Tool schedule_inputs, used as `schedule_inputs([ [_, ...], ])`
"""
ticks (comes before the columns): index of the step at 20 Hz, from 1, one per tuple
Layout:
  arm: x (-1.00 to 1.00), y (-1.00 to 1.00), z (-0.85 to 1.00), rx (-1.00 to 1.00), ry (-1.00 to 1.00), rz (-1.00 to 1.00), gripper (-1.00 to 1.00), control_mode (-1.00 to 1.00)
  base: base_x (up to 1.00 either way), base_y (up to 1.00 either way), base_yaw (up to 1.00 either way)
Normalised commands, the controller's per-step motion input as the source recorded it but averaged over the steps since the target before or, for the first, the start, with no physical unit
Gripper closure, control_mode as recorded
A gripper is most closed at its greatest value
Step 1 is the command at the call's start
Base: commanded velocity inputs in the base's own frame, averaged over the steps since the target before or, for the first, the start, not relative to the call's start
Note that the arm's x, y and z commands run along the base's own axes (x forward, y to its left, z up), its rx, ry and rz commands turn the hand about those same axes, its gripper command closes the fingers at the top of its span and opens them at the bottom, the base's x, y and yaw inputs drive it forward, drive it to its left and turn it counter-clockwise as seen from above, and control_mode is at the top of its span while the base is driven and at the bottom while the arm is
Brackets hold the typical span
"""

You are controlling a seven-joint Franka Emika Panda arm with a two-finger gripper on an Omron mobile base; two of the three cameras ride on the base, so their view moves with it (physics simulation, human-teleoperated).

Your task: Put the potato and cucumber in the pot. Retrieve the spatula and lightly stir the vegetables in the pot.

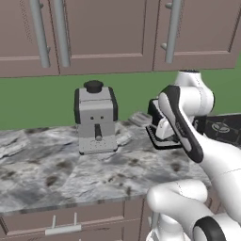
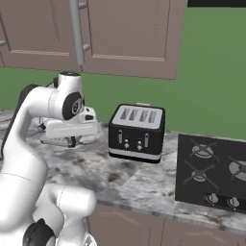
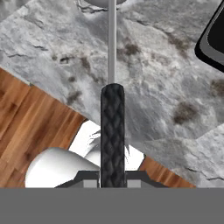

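In the hand view the spatula (image 3: pixel 113 131) runs straight up from my gripper (image 3: pixel 113 181). Its dark textured handle sits between the fingertips and its thin pale shaft (image 3: pixel 112 43) reaches out over the marble counter (image 3: pixel 166 74). The gripper is shut on the handle. In the right base view the hand (image 2: pixel 67 129) hovers low over the counter, left of the toaster (image 2: pixel 137 132). In the left base view the hand (image 1: pixel 162 132) is partly hidden behind my forearm. The pot, the potato and the cucumber are out of view.
A grey coffee machine (image 1: pixel 96 120) stands at the back of the counter, left of the hand. The black stove (image 2: pixel 211 175) lies to the right of the toaster, its burner grates bare where they show. Wall cabinets (image 1: pixel 108 33) hang above. The counter's front edge and wooden floor (image 3: pixel 30 113) lie below the hand.
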Motion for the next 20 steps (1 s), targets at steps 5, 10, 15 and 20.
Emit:
schedule_inputs([
  [5, -0.07, 0.0, 0.0, -0.12, -0.01, -0.1, 1.0, -1.0, 0.0, 0.0, 0.0],
  [10, 0.0, 0.0, 0.0, 0.0, 0.0, 0.0, 1.0, -1.0, 0.0, 0.0, 0.0],
  [15, -0.05, -0.01, 0.0, 0.0, 0.0, 0.0, 1.0, -1.0, 0.0, 0.0, 0.0],
  [20, -0.06, -0.05, -0.01, 0.0, 0.0, -0.04, 1.0, 1.0, -0.1, -0.5, -0.24],
])
